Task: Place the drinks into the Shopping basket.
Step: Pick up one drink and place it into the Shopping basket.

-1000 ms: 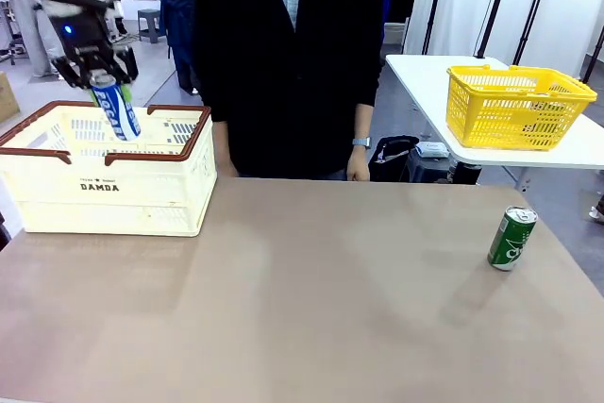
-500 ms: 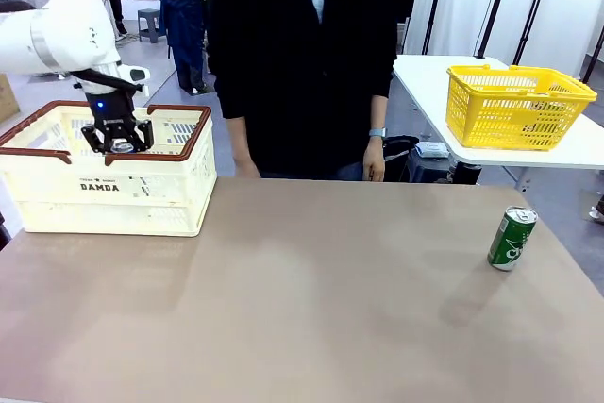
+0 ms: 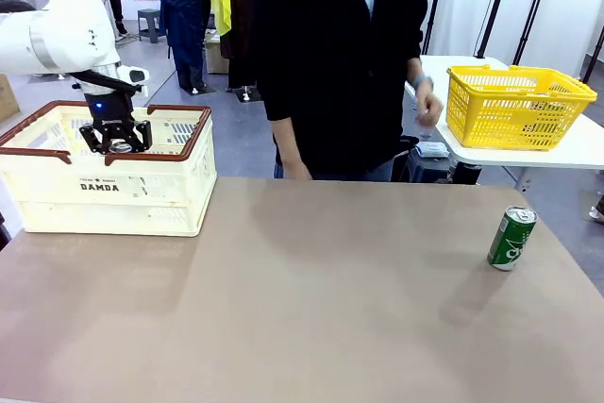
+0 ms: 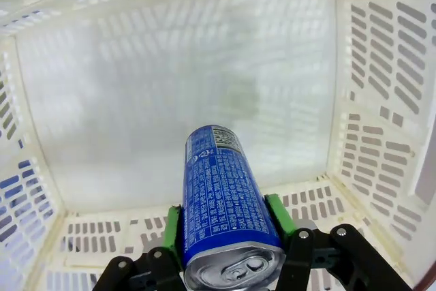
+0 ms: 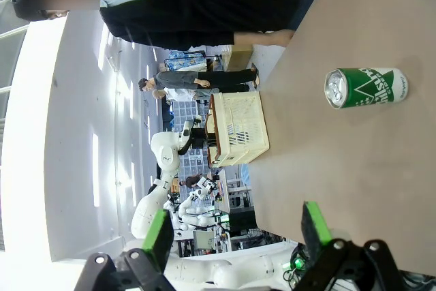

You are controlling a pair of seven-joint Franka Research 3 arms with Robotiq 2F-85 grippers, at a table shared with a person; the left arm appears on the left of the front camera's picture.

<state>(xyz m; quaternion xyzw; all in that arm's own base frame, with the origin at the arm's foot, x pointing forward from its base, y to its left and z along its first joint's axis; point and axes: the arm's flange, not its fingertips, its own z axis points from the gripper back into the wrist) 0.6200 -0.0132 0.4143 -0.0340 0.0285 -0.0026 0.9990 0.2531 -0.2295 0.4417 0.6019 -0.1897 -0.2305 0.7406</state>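
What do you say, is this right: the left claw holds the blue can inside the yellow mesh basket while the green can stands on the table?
Only the basket is wrong. The front view shows the left claw holding the blue can inside the cream-white basket with brown rim, not the yellow mesh basket. The green can does stand on the table.
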